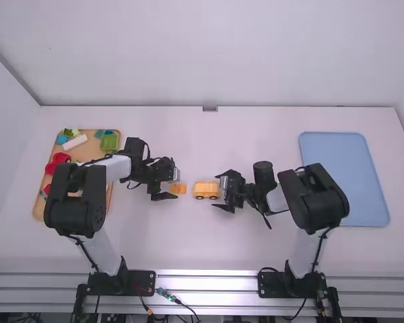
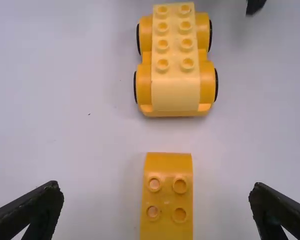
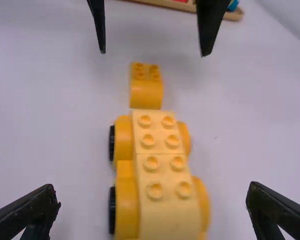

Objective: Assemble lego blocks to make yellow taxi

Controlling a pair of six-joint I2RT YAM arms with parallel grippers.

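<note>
My left gripper (image 1: 173,186) is low over the table, open around the small orange block (image 1: 179,188). In the left wrist view the curved orange block (image 2: 167,195) with studs lies between the spread fingers of my left gripper (image 2: 156,210), touching neither. The yellow car (image 1: 206,190) on black wheels stands just right of that block, a gap between them; light yellow studded bricks cover its top. My right gripper (image 1: 220,191) is at the car's right end. In the right wrist view the car (image 3: 162,195) sits between the wide-open fingers of my right gripper (image 3: 152,210).
A wooden tray (image 1: 83,154) at the left holds red, green, blue and white pieces, partly under the left arm. A blue tray (image 1: 343,178) lies at the right, partly behind the right arm. The white table (image 1: 202,148) reaches back to the wall.
</note>
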